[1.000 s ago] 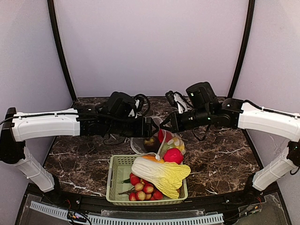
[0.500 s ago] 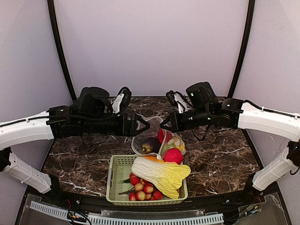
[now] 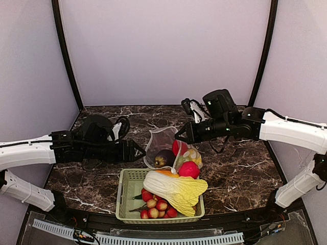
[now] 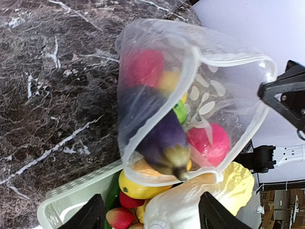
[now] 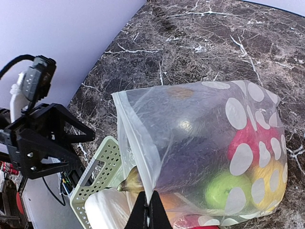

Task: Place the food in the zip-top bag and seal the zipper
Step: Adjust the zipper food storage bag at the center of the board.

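Marble-look table, dark brown with white veins, seen from above. At its centre sits the bag, thin crinkled clear plastic printed with white dots, its mouth gaping toward 7 o'clock. The zipper shows as a thicker clear band around that mouth, unsealed.

The right claw, black, reaches in from 3 o'clock with its fingers pressed together on the bag's rim, holding that edge up. The left claw sits at 9 o'clock of the bag, apart from it, fingers spread and holding nothing.

Inside the bag lies a glossy dark purple eggplant, its dull olive cap toward the mouth. A green apple and a red blur show through the dotted wall. A round pink fruit sits at the bag's 5 o'clock; whether it is inside or behind the plastic is hard to tell.

At 6 o'clock, touching the bag, stands a pale green slotted basket. A ribbed pale yellow cabbage lies across it, hiding much of it; small red-and-yellow fruits fill its near corner.
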You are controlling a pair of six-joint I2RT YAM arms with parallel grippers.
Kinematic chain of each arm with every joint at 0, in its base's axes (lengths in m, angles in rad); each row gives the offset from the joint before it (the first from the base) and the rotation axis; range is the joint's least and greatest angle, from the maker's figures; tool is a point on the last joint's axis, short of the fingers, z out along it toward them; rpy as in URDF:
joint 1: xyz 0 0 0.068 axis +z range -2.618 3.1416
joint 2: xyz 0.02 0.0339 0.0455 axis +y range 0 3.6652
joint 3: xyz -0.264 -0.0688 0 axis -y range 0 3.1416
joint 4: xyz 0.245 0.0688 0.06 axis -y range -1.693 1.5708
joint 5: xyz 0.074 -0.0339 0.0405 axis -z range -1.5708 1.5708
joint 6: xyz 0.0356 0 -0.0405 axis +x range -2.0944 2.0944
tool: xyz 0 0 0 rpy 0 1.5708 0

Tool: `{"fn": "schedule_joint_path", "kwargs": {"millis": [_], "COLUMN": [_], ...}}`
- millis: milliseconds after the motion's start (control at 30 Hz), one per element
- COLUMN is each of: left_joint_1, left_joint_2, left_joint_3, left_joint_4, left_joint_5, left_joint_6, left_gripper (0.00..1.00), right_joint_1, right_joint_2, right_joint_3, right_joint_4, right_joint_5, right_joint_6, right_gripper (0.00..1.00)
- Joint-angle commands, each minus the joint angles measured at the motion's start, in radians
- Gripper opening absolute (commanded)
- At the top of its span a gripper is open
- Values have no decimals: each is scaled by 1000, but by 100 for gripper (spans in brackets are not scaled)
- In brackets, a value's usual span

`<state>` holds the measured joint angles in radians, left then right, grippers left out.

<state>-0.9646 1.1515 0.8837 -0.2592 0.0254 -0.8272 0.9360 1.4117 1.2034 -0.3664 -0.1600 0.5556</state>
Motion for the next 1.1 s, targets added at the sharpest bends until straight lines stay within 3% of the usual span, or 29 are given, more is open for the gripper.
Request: {"fn": "schedule_joint_path", "kwargs": {"millis": [0, 233, 633, 1067], "left_joint_1": [23, 38, 59, 60], "left_joint_2": [-25, 7, 91, 127], "left_joint_3": [-65, -157, -174, -175], "left_joint_4": [45, 160, 277, 304], "left_joint_5": [37, 95, 154, 168], "left_joint_6": [-63, -111, -134, -157], "left_gripper": [67, 61, 50, 26], "right_joint_1": [9, 9, 9, 9], "right_joint_2": [-29, -31, -27, -35], "right_joint_3": [6, 8, 18, 14], "right_joint_4": [25, 21, 19, 11], "right_joint_5": [13, 16, 19, 30], "right_joint_6": [8, 7, 8, 11], "right_gripper": [0, 0, 0, 0]}}
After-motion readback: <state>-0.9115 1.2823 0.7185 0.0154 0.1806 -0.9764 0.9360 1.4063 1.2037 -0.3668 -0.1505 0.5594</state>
